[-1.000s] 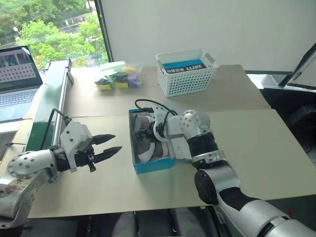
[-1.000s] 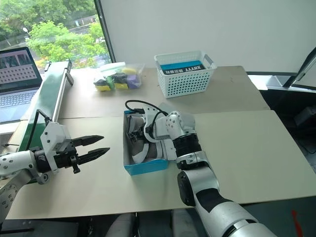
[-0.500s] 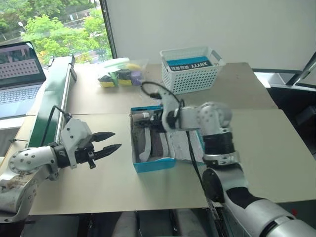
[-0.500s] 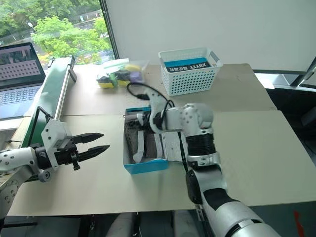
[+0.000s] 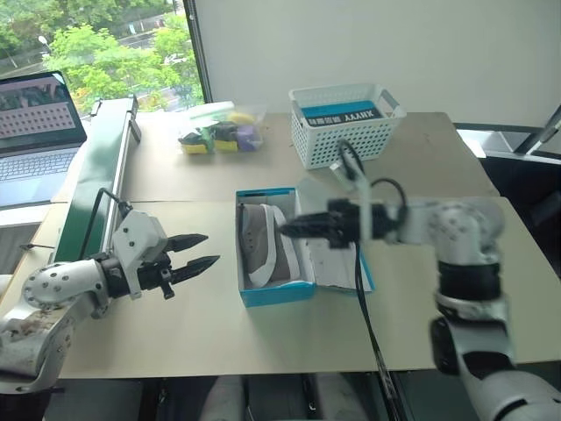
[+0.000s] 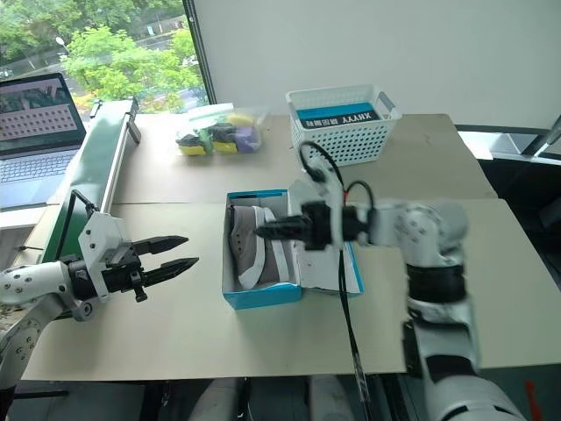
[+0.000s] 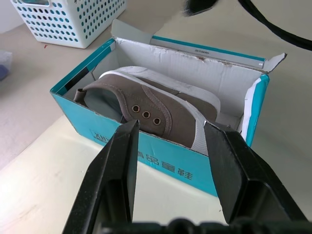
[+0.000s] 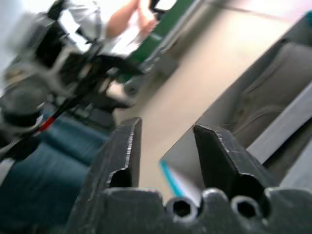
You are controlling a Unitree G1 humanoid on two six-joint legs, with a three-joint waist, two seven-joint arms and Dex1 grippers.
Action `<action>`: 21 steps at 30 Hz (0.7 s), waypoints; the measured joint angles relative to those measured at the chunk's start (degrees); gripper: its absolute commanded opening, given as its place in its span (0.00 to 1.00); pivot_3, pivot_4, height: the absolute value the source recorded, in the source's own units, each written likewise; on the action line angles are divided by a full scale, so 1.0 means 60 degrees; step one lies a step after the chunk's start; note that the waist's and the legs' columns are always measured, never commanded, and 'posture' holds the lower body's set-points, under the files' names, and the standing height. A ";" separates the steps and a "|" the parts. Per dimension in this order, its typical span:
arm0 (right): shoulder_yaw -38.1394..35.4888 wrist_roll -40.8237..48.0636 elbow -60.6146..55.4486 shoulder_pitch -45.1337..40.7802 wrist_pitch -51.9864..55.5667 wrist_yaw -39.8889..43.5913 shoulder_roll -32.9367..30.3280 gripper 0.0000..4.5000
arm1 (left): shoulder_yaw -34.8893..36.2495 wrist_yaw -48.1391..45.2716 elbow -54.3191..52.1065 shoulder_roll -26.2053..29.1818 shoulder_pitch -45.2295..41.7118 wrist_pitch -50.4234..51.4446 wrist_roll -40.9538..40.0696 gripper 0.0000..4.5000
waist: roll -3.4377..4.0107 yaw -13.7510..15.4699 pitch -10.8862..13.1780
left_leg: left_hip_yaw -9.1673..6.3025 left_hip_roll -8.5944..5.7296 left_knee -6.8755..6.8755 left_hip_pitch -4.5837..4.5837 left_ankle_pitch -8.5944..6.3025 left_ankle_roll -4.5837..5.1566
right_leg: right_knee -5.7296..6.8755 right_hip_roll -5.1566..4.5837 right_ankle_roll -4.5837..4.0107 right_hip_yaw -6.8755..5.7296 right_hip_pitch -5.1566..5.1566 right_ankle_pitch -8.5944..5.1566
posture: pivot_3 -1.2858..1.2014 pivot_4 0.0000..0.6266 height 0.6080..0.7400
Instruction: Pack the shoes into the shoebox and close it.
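Left to right. Left gripper [image 5: 200, 251] hovering off the box's left side, jaws partly parted, holding nothing. Blue shoebox [image 5: 273, 296] mid-bench, lid [image 5: 337, 259] flopped open to the right, taupe sneakers [image 5: 260, 241] lying inside (second shoe hard to separate, looks like both). Right gripper [image 5: 296, 227] over the open box, jaws narrow with a gap, empty.

Risks, judged:
- shoes below the rim, so lid should seat
- black cable [image 5: 362, 298] hanging in front of lid could snag on the close
- one-sided push would skid the light cardboard on the smooth bench [image 5: 193, 342]

Room: tan bench, white lattice basket [image 5: 346, 123] at back, bag of coloured items [image 5: 215, 136], laptop [image 5: 39, 140] far left, window with trees.
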 measured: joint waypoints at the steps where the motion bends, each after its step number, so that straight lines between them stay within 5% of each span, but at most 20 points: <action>1: 0.0136 0.0207 -0.0374 0.0397 -0.0132 0.0578 -0.0494 0.14 | -0.0041 0.0004 0.0003 -0.0018 -0.0068 -0.0002 0.0008 0.50 | 0.0001 0.0001 0.0001 | 0.0004 0.0002 0.0001 0.0002 0.0000 0.0000 | -0.0005 0.0003 0.0007 0.0005 0.0000 -0.0002 | 0.52 0.24 0.95; 3: 0.0491 0.0394 -0.1068 0.1165 -0.0316 0.1508 -0.1396 0.01 | -0.0057 0.0019 0.0026 -0.0026 -0.0086 -0.0003 0.0035 0.50 | 0.0001 0.0016 0.0002 | 0.0006 0.0005 0.0000 0.0024 -0.0001 0.0001 | -0.0004 0.0006 0.0056 0.0005 0.0019 -0.0032 | 0.52 0.24 0.95; 9: 0.2740 -0.1469 -0.1821 0.2744 -0.2288 0.2030 -0.2493 0.01 | -0.0150 0.0050 0.0096 -0.0059 -0.0345 0.0009 0.0096 0.50 | -0.0006 0.0005 -0.0002 | 0.0058 0.0020 0.0006 0.0050 0.0000 -0.0001 | -0.0005 0.0016 0.0071 0.0043 0.0022 -0.0041 | 0.52 0.24 0.95; 14: 0.3648 -0.3258 -0.1155 0.3347 -0.3331 0.0430 -0.1774 0.01 | -0.0286 0.0042 0.0252 -0.0068 -0.0600 0.0015 0.0143 0.50 | -0.0011 0.0024 -0.0003 | 0.0064 0.0017 0.0013 0.0037 0.0000 -0.0002 | -0.0005 0.0014 0.0074 0.0054 0.0015 -0.0034 | 0.52 0.24 0.95; 21: 0.2102 -0.4438 -0.0667 0.5250 -0.4023 -0.2577 -0.0283 0.01 | -0.0370 -0.0005 0.0462 -0.0076 -0.0731 0.0014 0.0159 0.50 | -0.0021 0.0151 -0.0009 | 0.0064 0.0012 0.0013 0.0040 -0.0005 -0.0009 | -0.0004 0.0007 0.0033 0.0058 0.0023 -0.0010 | 0.52 0.24 0.95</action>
